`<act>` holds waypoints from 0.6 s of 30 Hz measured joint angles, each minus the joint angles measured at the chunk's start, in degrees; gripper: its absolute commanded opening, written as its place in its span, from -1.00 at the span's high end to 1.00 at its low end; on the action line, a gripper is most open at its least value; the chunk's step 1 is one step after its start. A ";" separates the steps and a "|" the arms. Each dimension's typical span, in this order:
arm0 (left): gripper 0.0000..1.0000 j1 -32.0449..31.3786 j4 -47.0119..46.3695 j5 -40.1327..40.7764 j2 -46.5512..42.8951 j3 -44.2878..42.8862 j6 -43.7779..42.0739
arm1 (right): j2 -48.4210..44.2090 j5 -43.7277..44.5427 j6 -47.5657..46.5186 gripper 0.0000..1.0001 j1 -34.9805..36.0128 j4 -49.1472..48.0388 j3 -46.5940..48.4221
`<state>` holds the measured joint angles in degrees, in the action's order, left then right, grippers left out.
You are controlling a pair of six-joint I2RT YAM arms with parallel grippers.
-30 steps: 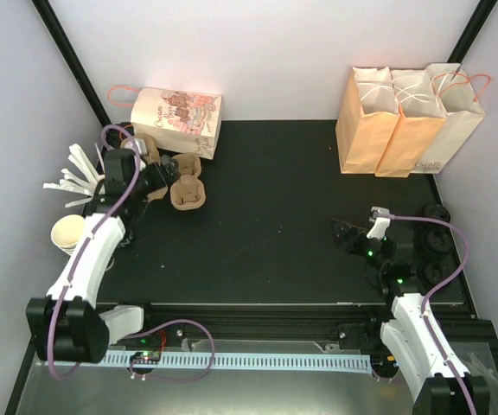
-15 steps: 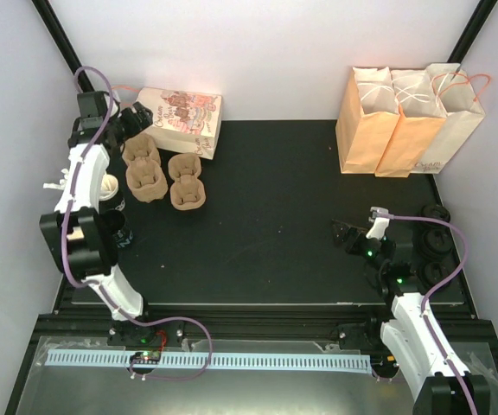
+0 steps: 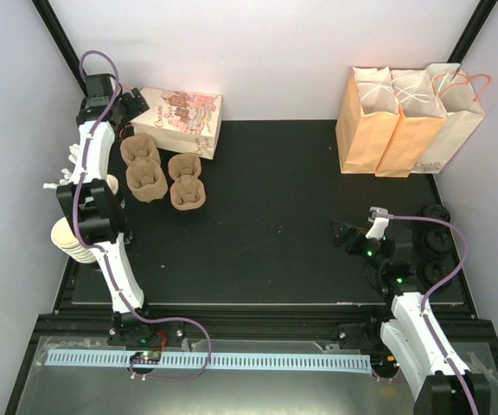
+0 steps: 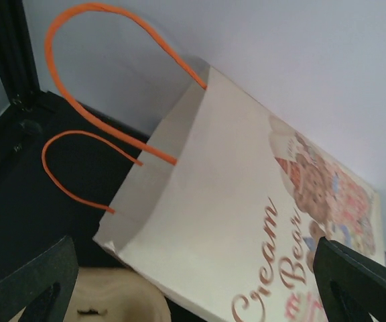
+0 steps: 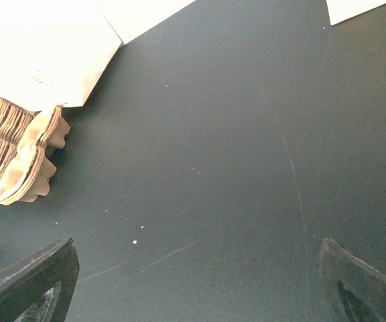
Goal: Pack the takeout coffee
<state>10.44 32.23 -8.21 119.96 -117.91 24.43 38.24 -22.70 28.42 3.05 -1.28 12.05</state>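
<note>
While nothing is held, left gripper (image 3: 130,104): jaws wide apart, at the far left corner, just beside the mouth of the lying bag (image 3: 180,119).
Right gripper (image 3: 347,235): jaws also apart and empty, low over bare mat, well apart from that bag.
Coffee: I cannot pick it out in any view. The left arm covers part of the mat's left edge, so it may sit hidden there.
Bag risk: it lies on its side with the mouth nearly flat. A finger would likely shove or crumple the light paper rather than open it.
Handles (image 4: 133,143): orange loops right before the fingers; one could snag.
Arm risk: the left arm stretches over the white cups (image 3: 69,235) and beside the carriers (image 3: 150,173). A swing back may knock them.
Spill risk: a cup slid into a lying bag would tip, and its lid may leak.
</note>
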 measured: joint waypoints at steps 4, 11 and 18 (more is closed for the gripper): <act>-0.96 0.04 -0.04 0.96 4.31 -4.26 -1.09 | -0.02 -0.02 0.00 -1.00 0.11 0.00 0.00; -0.55 0.39 -0.11 -3.76 11.72 -11.23 -1.03 | -0.04 -0.02 0.00 -1.00 0.15 0.00 0.00; 0.47 0.74 -1.88 -13.05 13.03 -11.50 3.50 | -0.04 -0.02 0.00 -1.00 0.15 0.00 0.00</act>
<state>11.18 30.35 -21.26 132.99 -129.40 27.92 38.20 -22.72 28.42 3.20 -1.28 12.05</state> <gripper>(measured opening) 0.444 0.999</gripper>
